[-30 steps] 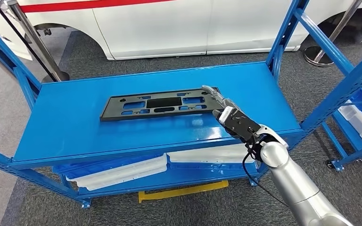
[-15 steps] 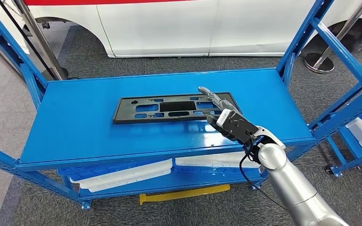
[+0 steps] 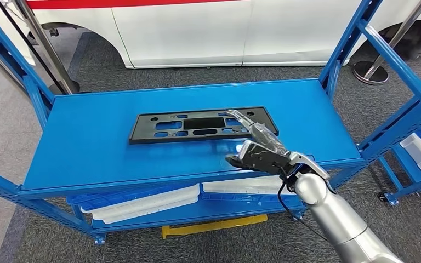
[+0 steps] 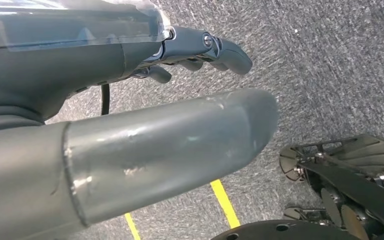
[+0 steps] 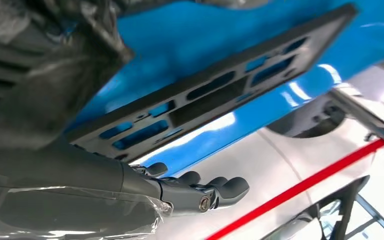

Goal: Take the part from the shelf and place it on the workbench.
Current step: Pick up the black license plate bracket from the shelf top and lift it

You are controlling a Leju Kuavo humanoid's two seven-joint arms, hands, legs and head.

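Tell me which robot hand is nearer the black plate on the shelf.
Right. The right robot hand reaches over the black plate's right end, fingers spread. The left robot hand hangs over grey carpet, away from the shelf.

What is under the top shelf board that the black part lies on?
Below the blue shelf board, a lower shelf holds white trays on a blue surface. The board hides most of them; only their front edges show. A yellow strip lies on the floor beneath.
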